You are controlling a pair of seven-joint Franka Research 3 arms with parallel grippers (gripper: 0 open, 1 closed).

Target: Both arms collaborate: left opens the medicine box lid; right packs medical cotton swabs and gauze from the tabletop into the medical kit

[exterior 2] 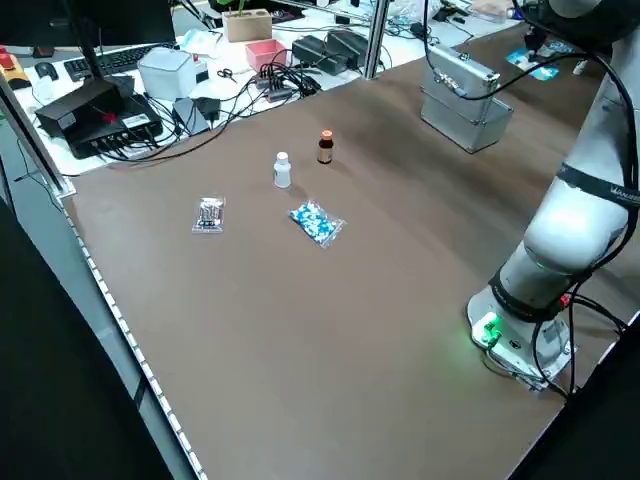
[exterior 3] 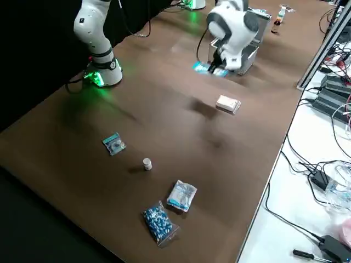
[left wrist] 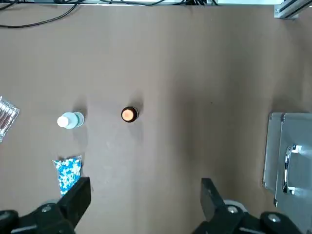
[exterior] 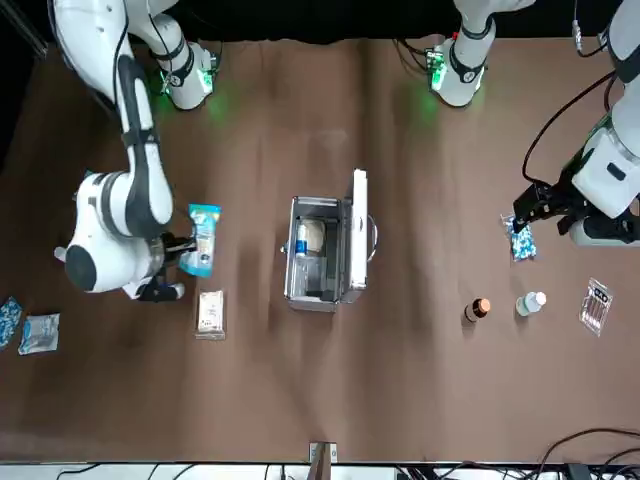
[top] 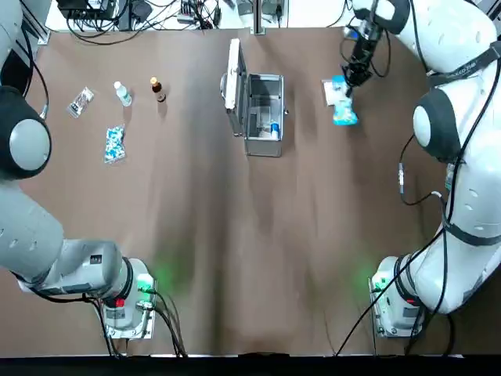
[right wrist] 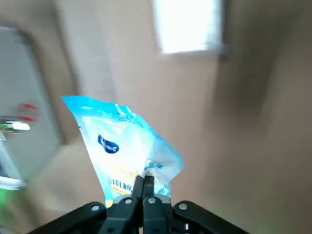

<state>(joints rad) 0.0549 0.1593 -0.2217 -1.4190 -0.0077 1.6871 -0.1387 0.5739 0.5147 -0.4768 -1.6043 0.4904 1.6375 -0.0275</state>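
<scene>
Cotton swabs (right wrist: 127,148) hang pinched in our right gripper (right wrist: 144,184) fingers, lifted off the counter (top: 235,235) beside the open medical kit (top: 262,116); our left gripper (left wrist: 141,200) hovers, fingers wide, holding nothing.

We find the elongated light-blue and white plastic packet of cotton swabs (top: 343,111) hanging from the right pincer (top: 349,84), above the brown matte tabletop (top: 250,235). The small white flat gauze packet (exterior: 211,312) lies on the table just beyond this pincer, away from its arm's base. The silver metal case (top: 264,117) stands to the pincer's left, apart from it. The case's flat metal lid (top: 233,74) stands upright on the side far from the pincer.
</scene>
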